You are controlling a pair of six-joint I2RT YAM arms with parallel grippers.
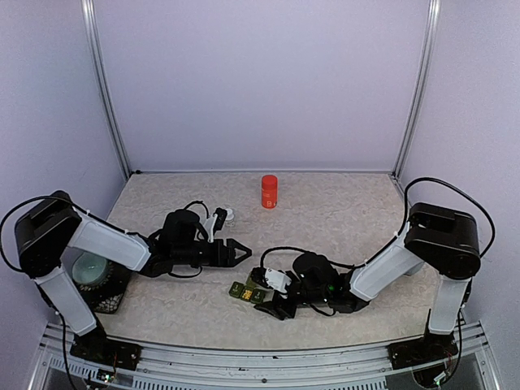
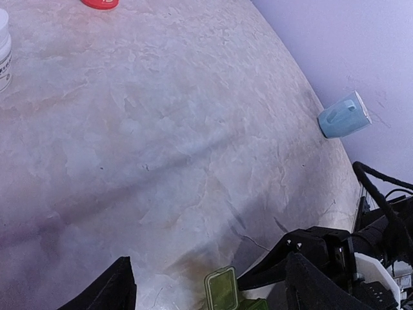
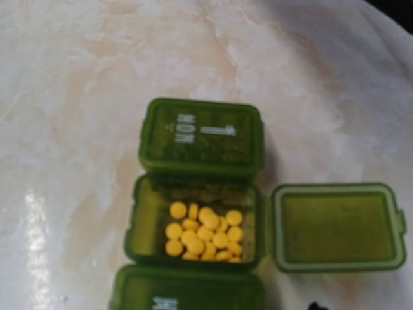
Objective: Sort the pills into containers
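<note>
Overhead: the green containers (image 1: 248, 291) sit front and centre, beside the right gripper (image 1: 272, 299), whose jaw state cannot be told. The left gripper (image 1: 242, 253), spread and empty, hangs just behind. A red bottle (image 1: 269, 192) stands far back.

Left wrist: a blue mug (image 2: 344, 115) sits by the right wall.

Right wrist: the middle compartment (image 3: 139, 219), lid (image 3: 335, 226) open, holds yellow pills (image 3: 203, 232); both neighbours are shut.

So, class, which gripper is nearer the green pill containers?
Right. The right gripper sits just beside the containers, on their right; the left gripper is farther off, behind them and clearly apart.
</note>
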